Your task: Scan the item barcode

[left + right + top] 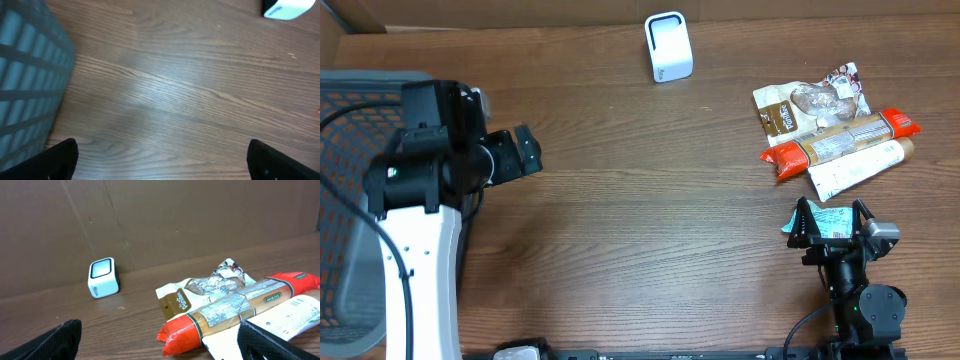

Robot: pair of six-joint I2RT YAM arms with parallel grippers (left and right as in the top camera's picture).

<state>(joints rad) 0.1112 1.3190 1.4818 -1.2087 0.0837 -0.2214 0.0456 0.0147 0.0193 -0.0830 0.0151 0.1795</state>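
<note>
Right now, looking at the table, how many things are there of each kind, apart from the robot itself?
Packaged groceries: 4 (snack bag, red-ended package, white tube, teal packet)
Barcode scanners: 1 (white scanner)
Baskets: 1 (mesh basket)
Total: 6

From overhead, the scanner (668, 46) stands at twelve o'clock on the table (640, 230), near its far edge. The basket (345, 120) sits at nine o'clock, with the left gripper (528, 150) just to its right. At two o'clock a pouch (810, 105) lies farthest back, with a wrapped roll (840, 140) across its near edge and a tube (860, 165) touching the roll's near side. The right gripper (832, 215) is at four o'clock, just before the tube.
</note>
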